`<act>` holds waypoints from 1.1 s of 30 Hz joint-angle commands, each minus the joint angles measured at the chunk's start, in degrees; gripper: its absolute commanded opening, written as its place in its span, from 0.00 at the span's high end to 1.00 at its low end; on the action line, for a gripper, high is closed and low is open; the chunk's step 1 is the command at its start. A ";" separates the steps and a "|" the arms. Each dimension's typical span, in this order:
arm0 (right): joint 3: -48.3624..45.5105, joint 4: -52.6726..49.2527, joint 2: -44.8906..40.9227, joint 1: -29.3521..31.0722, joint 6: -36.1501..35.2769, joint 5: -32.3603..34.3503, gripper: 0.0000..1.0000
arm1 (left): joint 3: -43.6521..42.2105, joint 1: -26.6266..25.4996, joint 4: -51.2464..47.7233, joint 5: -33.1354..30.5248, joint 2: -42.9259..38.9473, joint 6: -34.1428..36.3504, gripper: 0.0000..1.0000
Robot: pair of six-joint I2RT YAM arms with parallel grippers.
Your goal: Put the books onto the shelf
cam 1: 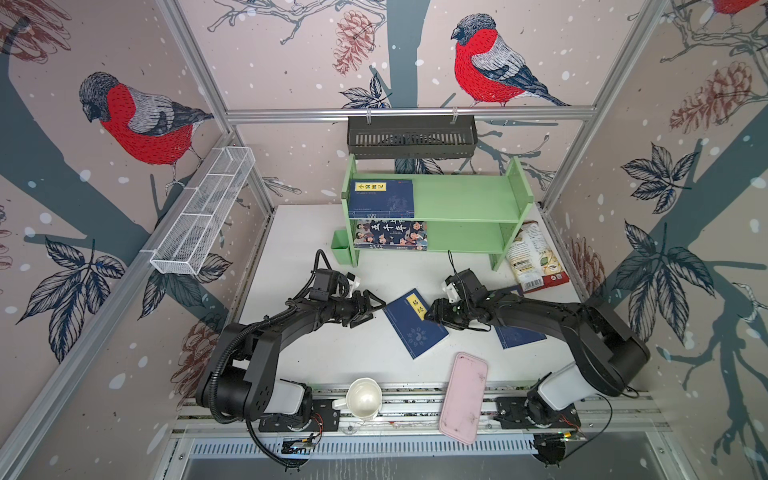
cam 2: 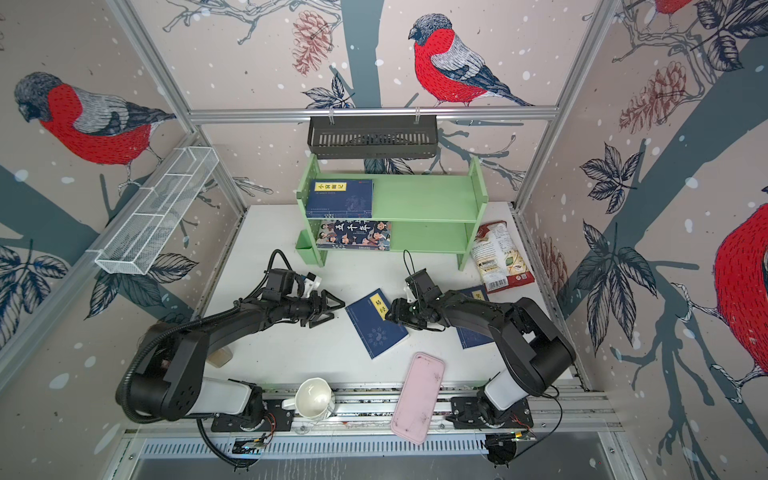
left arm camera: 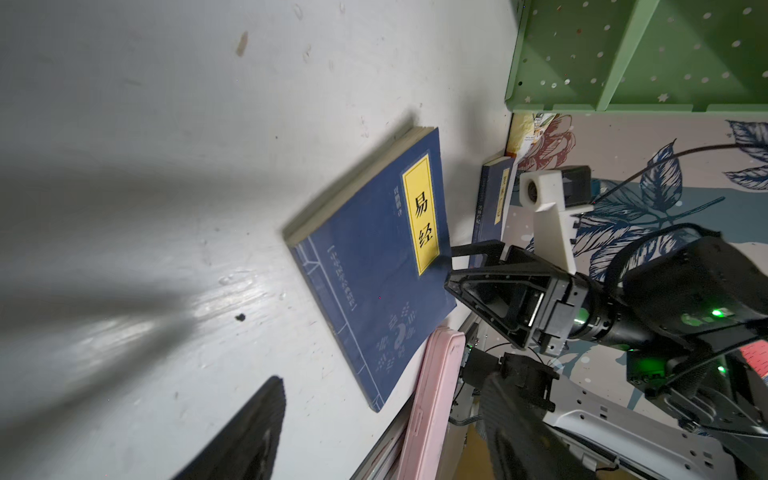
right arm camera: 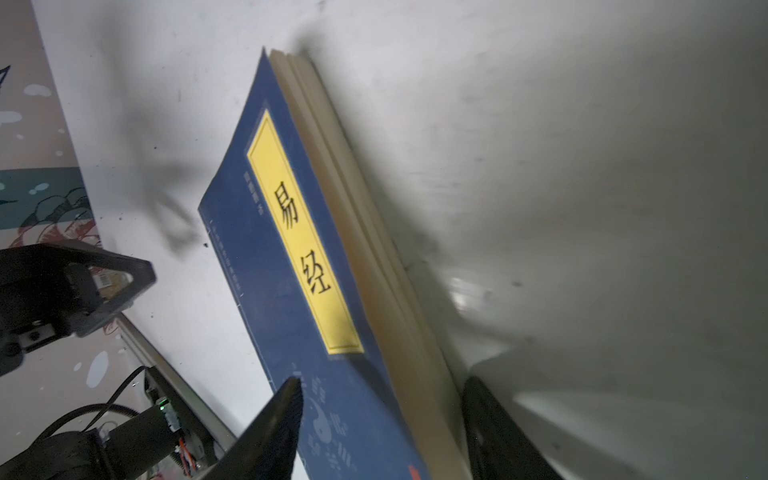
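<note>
Top views: task is sitting roughly half done. The shelf (cam 1: 461,199) is carrying a navy book (cam 1: 381,198) flat at the left end of its upper tier. The cartoon book (cam 1: 390,235) is lying below it on the lower tier. Can't tell if anything is stacked under the navy one. Two more are waiting on the bench (cam 1: 332,357). The centre book (cam 1: 415,328) is lying skewed between the two arms. The second book (cam 1: 519,336) is mostly hiding under the right arm, near the snack bag (cam 1: 534,257). The left hand (cam 1: 379,311) is hovering released and empty, just beside the centre book's left edge. The right hand (cam 1: 430,314) is sitting at that book's right edge, by the yellow label.

Left wrist: centre book (left arm camera: 374,282) is lying on the bench, and the right hand (left arm camera: 449,268) is meeting its edge with jaws apart. The second book (left arm camera: 488,199) is showing behind it.

Right wrist: one of the right hand's fingers (right arm camera: 274,424) is hanging over the cover and the other is sitting beside the page edge. The gap is wide, so I'm reading it as released, not clenched on the book.

Remaining, as I'm judging it: grasp and shelve the centre book, then the second book. Both tiers are showing free space to the right.
</note>
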 commanded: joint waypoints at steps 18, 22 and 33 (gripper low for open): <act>4.42 1.03 5.21 1.80 -2.79 1.13 0.37 | -3.06 -1.31 3.60 -1.98 2.55 3.23 0.19; 4.27 2.41 5.93 2.74 -2.79 -1.70 0.37 | -2.32 -1.31 3.33 -2.24 4.45 3.62 0.19; 2.36 8.31 4.96 4.61 0.66 -5.51 0.38 | -2.52 -1.58 7.03 -1.68 7.83 2.29 0.18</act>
